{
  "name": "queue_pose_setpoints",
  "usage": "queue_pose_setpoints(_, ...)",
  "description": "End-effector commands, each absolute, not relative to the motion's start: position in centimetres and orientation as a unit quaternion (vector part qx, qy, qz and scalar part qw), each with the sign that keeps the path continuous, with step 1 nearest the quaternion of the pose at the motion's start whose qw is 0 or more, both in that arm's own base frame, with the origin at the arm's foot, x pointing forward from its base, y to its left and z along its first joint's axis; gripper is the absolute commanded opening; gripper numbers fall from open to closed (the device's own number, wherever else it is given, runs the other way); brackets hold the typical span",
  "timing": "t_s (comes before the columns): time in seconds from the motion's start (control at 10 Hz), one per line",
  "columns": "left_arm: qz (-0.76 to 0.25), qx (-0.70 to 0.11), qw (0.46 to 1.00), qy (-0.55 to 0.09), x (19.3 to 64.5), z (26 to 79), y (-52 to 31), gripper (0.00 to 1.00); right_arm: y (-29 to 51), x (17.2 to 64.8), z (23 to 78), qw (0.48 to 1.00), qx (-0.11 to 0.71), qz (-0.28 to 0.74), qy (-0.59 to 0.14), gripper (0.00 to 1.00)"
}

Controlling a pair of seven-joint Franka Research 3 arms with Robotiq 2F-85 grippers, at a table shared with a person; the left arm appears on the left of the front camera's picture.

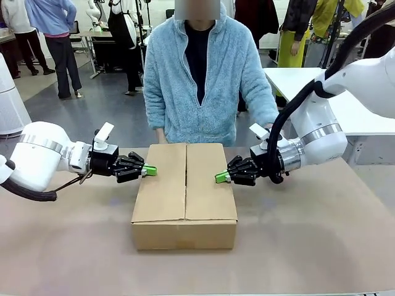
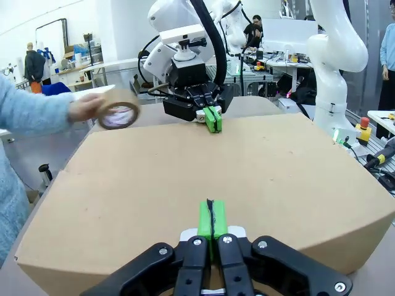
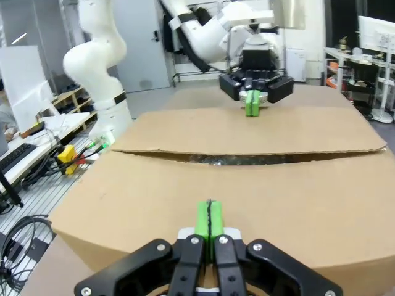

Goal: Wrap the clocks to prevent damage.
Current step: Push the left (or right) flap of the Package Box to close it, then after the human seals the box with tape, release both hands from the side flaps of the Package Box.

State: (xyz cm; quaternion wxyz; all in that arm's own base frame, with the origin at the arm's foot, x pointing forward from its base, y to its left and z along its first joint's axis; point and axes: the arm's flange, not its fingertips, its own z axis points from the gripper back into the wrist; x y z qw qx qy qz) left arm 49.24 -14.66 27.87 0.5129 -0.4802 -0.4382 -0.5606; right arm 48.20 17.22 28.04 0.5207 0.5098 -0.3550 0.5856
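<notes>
**Front view:** we list one cardboard box [image 1: 185, 191], flaps folded down, at mid-desk [image 1: 321, 246]. At the lid's 9 o'clock edge is the left tool [image 1: 150, 170], pads pressed together and holding nothing. At 3 o'clock is the right tool [image 1: 221, 177], likewise closed and empty.

**Left wrist view:** we note a brown tape roll [image 2: 118, 113] in the person's hand [image 2: 83, 108], at 10 o'clock.

**Right wrist view:** the flap seam gapes. Inside we see a glinting sliver [image 3: 241, 159]; we cannot tell whether it is the clocks' wrap.
</notes>
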Motion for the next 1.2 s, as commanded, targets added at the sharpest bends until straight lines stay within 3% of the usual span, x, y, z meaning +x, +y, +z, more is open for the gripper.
queue_pose_setpoints(0.0,-0.556,-0.477,0.517,-0.441,49.3,27.6,-14.93,0.01,17.28,48.13,27.87,0.529,0.507,0.574,-0.367,0.01)
queue_pose_setpoints(1.1,-0.556,-0.477,0.517,-0.441,49.3,27.6,-14.93,0.01,17.28,48.13,27.87,0.529,0.507,0.574,-0.367,0.01)
